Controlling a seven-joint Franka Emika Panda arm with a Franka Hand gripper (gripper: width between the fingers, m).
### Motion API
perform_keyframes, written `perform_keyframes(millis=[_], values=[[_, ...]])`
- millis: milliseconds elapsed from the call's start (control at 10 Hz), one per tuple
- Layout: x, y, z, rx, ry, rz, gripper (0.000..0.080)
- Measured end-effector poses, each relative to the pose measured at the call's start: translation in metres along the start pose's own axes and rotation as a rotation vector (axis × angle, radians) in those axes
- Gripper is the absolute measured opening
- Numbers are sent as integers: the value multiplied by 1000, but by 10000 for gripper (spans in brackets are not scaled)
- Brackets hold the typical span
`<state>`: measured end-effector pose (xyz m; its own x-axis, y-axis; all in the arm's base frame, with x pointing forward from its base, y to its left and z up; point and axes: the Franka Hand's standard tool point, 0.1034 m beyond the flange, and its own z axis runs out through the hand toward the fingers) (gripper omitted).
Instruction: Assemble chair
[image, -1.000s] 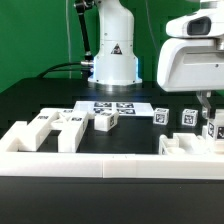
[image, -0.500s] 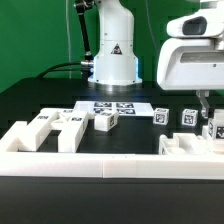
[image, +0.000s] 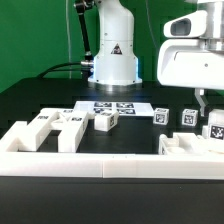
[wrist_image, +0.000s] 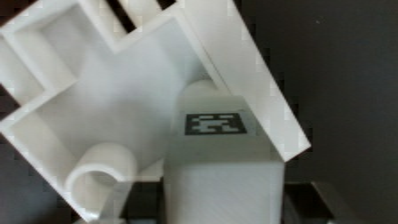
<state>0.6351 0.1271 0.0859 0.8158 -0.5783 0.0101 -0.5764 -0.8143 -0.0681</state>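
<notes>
The chair (image: 68, 126) lies in loose white pieces on the black table (image: 30, 98), and only one of them looks joined to another. At the lower left of the exterior view a cluster of blocky pieces (image: 40, 124) sits close together, with a shorter tagged piece (image: 105, 121) just to their right. Further toward the exterior view's right stand a first small block (image: 160, 115) and a second small block (image: 187, 117), near each other but apart, each showing a black-and-white tag. At the lower right a slotted panel (image: 185, 146) lies flat just behind the low border wall (image: 100, 166). The wrist view is filled by this broad panel (wrist_image: 151, 95), which has long slots along one edge, and by a block with one square tag (wrist_image: 215, 122) on its face. An upright tagged block (image: 213, 128) stands at the right edge of the exterior view, over the panel's far side. The gripper (image: 205, 106) holds that block, hanging from the large white hand body at the upper right. Its fingers are partly open, and they touch the block. Behind the parts, at centre frame, the marker board (image: 115, 107) lies flat in front of the white robot base (image: 113, 55), with a green backdrop (image: 30, 40) beyond.
</notes>
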Motion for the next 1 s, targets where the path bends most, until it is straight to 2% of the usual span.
perform_keyframes(millis=[600, 700, 1000], values=[[1, 0, 0, 7, 1, 176, 288], [0, 1, 0, 23, 6, 302, 288], [-3, -1, 1, 39, -8, 592, 288]])
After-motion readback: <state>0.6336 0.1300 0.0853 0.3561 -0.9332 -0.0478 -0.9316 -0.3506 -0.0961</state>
